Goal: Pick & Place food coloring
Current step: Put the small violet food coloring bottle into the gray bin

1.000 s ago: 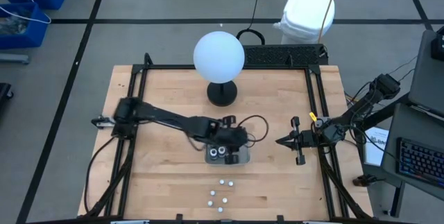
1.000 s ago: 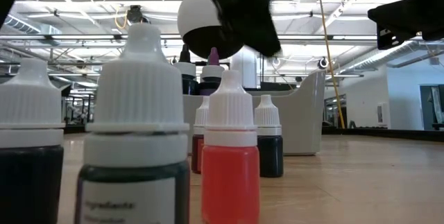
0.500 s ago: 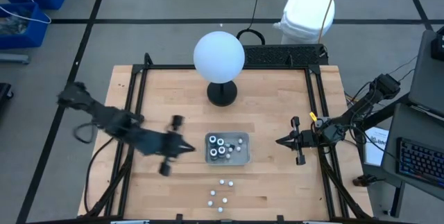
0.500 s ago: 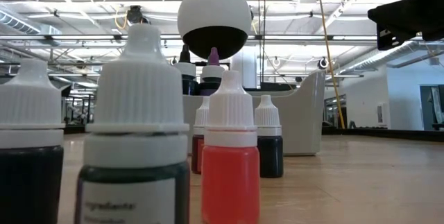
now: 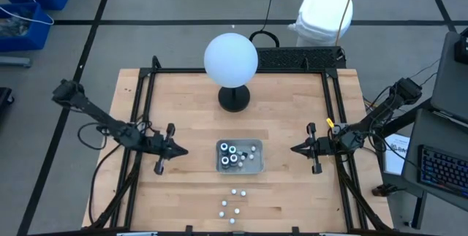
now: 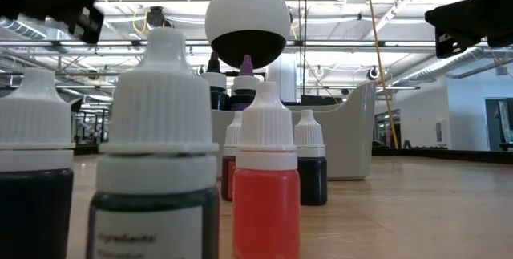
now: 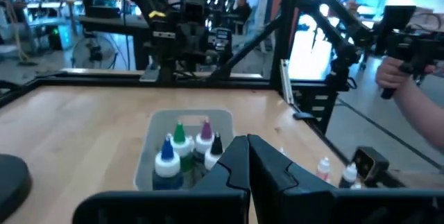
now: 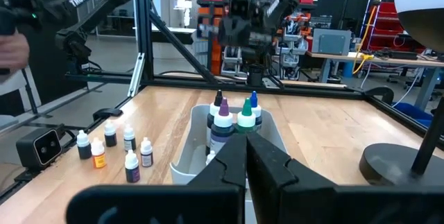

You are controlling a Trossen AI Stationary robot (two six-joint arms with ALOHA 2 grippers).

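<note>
A shallow grey tray (image 5: 254, 166) lies mid-table, with several dark food coloring bottles (image 5: 231, 154) standing in it, their coloured tips (image 8: 232, 116) up. Several smaller white-capped bottles (image 5: 232, 204) stand loose on the wood near the front edge; the low view shows them close up, one of them red (image 6: 266, 199). My left gripper (image 5: 181, 150) hovers level to the left of the tray, shut and with nothing in it. My right gripper (image 5: 294, 149) hovers level to the right of the tray, also shut with nothing in it. Both point at the tray.
A big white globe (image 5: 230, 59) on a black base (image 5: 234, 99) stands behind the tray. A black frame (image 5: 146, 104) runs along the table's edges. A person's hand (image 7: 409, 89) holding a black device shows beyond the table in the left wrist view.
My left gripper has drawn back from over the tray toward the table's left edge and tipped from slanting down to level. It carries nothing. In the low view it has left the space in front of the globe. The tray's bottles, hidden under it before, now show.
</note>
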